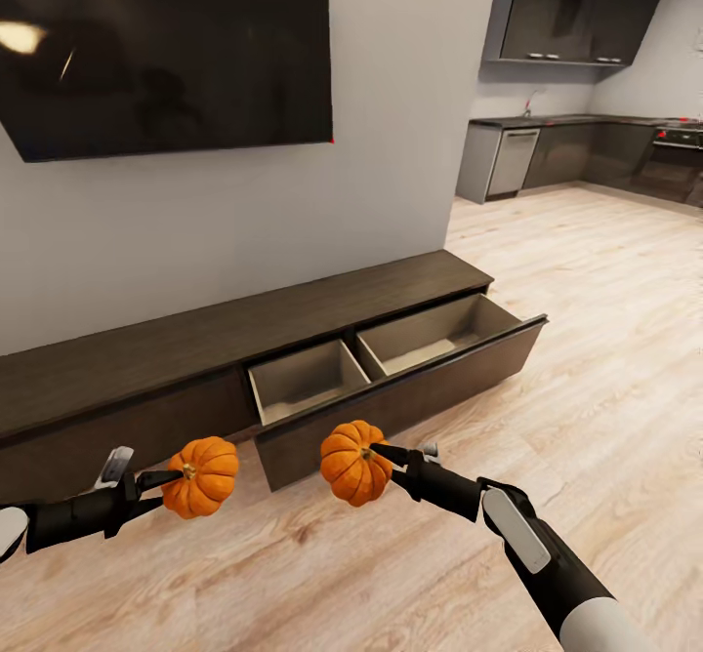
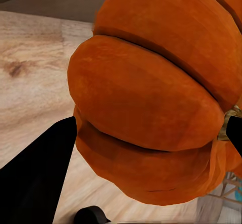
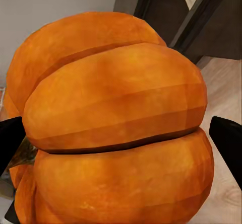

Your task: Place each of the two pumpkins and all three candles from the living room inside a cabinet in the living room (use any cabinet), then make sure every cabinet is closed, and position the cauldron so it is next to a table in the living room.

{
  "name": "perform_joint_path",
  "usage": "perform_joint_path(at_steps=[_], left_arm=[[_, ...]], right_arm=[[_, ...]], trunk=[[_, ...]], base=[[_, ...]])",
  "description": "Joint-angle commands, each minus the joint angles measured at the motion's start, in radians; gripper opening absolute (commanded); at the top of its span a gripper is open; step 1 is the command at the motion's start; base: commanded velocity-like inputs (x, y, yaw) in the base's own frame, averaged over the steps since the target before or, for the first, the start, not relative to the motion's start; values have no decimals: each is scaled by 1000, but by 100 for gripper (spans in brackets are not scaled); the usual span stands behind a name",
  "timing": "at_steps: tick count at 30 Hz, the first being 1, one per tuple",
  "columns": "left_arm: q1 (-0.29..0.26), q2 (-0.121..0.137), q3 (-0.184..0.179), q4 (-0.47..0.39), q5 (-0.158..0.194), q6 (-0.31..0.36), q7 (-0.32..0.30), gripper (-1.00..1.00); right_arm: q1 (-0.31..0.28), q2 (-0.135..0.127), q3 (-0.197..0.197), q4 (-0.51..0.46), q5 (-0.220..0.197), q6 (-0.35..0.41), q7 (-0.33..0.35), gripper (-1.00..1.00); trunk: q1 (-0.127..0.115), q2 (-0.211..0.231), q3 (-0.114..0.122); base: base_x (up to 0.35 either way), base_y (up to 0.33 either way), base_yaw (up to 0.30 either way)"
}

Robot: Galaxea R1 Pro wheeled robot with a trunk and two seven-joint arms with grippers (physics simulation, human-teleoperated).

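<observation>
Orange fills both wrist views: each pincer is clamped on a pumpkin, held above the floor in front of the cabinet [image 1: 225, 359]. The left pincer [image 1: 168, 481] grips the left pumpkin [image 1: 201, 476] with its stem turned toward the fingers; the right pincer [image 1: 386, 456] grips the right pumpkin [image 1: 353, 462] the same way, at the stem side. In the left wrist view the pumpkin [image 2: 151, 103] sits between dark fingers [image 2: 40, 173], and in the right wrist view the other pumpkin [image 3: 116, 128] does likewise, fingers [image 3: 229, 143] spread wide around it.

What the next move turns on is the open drawer [image 1: 391, 359], pulled out at the cabinet's right end and split into two beige compartments. Its long axis runs along the cabinet front. The right pumpkin hangs just before the drawer's front panel, a little below its rim, with the left compartment [image 1: 305, 379] directly beyond it. The left pumpkin lies off the drawer's left corner, before a closed front. The right arm is therefore the nearer; it would need to lift over the front panel and go forward, while the left must also travel along the cabinet toward the opening.
</observation>
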Motion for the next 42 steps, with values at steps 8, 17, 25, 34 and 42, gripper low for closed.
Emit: perform_joint_path(at_steps=[8,17,25,34,42], left_arm=[[-1,1,-2,0,0,2,-6,-100],[-1,1,-2,0,0,2,-6,-100],[0,1,-2,0,0,2,-6,-100],[0,1,-2,0,-1,2,-5,-100],[-1,1,-2,0,2,2,-7,-100]], right_arm=[[-1,-1,2,0,-4,3,-1,-100],[-1,-1,2,1,-4,3,-1,-100],[-1,-1,2,9,-4,3,0,-100],[-1,-1,2,10,-4,3,1,-100],[-1,-1,2,11,-4,3,-1,-100]], trunk=[[-16,28,5],[-16,28,-2],[-16,28,-8],[-16,28,-15],[-16,28,-21]], base=[[0,0,-240],[0,0,-247],[0,0,-247],[0,0,-247],[0,0,-247]])
